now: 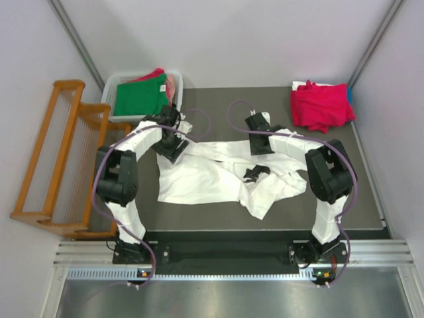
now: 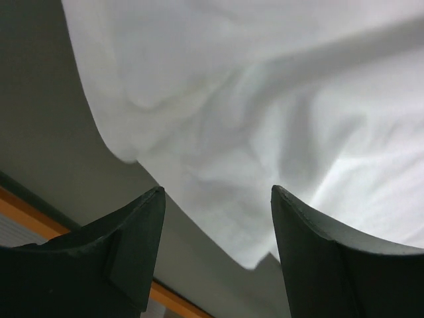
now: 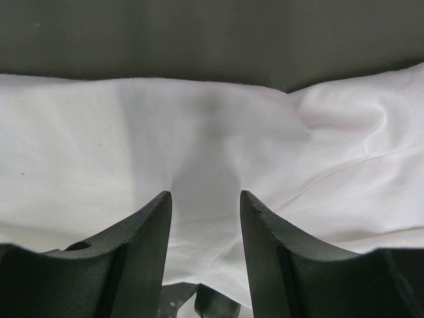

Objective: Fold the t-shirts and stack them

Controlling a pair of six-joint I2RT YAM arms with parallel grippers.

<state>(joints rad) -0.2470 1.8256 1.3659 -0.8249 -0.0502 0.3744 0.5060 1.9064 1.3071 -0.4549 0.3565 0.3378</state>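
Your left gripper [image 2: 215,192] has its jaws spread wide with nothing pinched between them. In its wrist view the two dark fingers [image 2: 132,252] frame a loose corner of a rumpled, soft white t-shirt [image 1: 205,175]. The shirt's edge runs from the upper left of that frame down to lower centre, with the bare dark table [image 1: 199,215] showing beside it. Your right gripper [image 3: 205,195] is released too, its jaws set narrower. It is poised over cloth that fills the middle band of its wrist view. The cloth's far edge lies just past the fingertips [image 3: 159,209], with table beyond it along the top.

From above, the white t-shirt sprawls across the centre of the frame, its long axis running left to right. Its right end is twisted and bunched toward lower centre. The left gripper is at the shirt's upper left corner and the right gripper at its upper edge, right of centre. So each arm is nearer its own end, and the garment lies downward in the frame from both, toward the arm bases. I'd judge the coming pinch must take that upper edge at both points before you can straighten anything.

Further out, a bright green t-shirt [image 1: 139,98] lies folded in a white slatted plastic basket [image 1: 109,89] at upper left. Crimson t-shirts [image 1: 321,106] are heaped at upper right, well apart from both grippers. An orange wooden rack [image 1: 50,152] stands along the left edge.
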